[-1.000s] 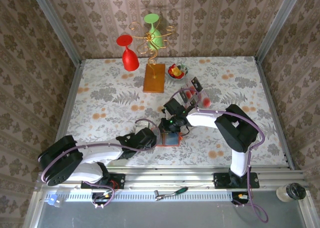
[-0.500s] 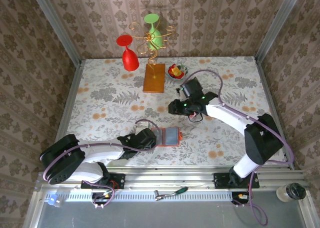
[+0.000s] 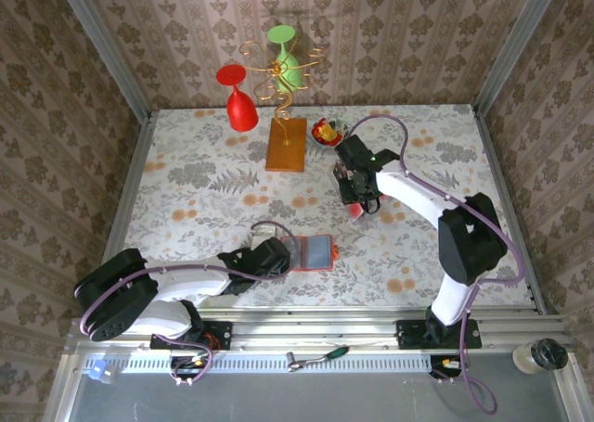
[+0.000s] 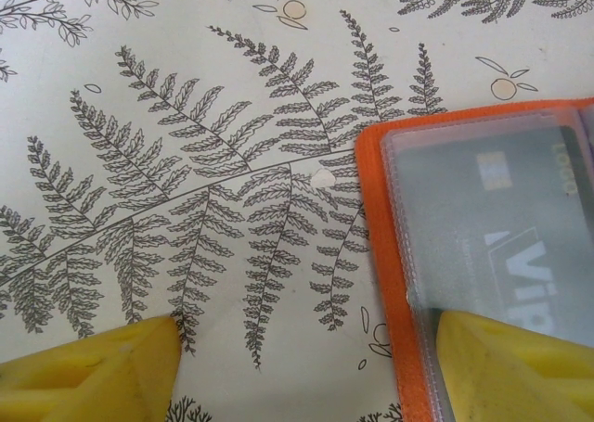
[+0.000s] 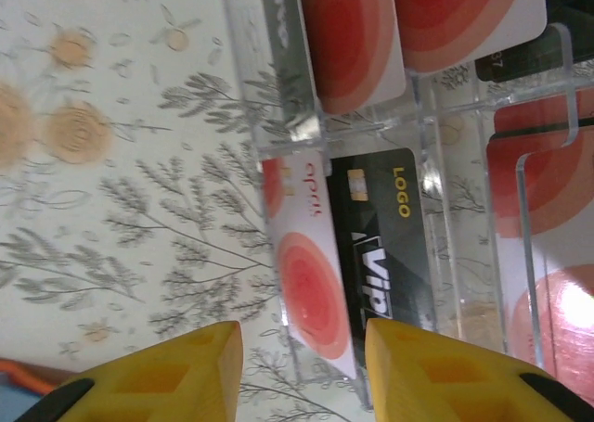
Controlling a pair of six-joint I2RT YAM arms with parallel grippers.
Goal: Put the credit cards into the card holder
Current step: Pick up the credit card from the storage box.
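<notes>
Right gripper (image 5: pixel 302 348) half-open, empty, near cards (image 5: pixel 311 292): thin, stiff, probably slippery; you pinch free edge. Left gripper (image 4: pixel 306 334) wide, finger over card holder (image 4: pixel 483 246).

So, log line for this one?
left gripper: open, finger at card holder | right gripper: open, facing credit cards in clear stand

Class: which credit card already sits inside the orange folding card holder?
The dark grey VIP card under the orange holder's clear sleeve; the other cards sit in the transparent rack.
</notes>
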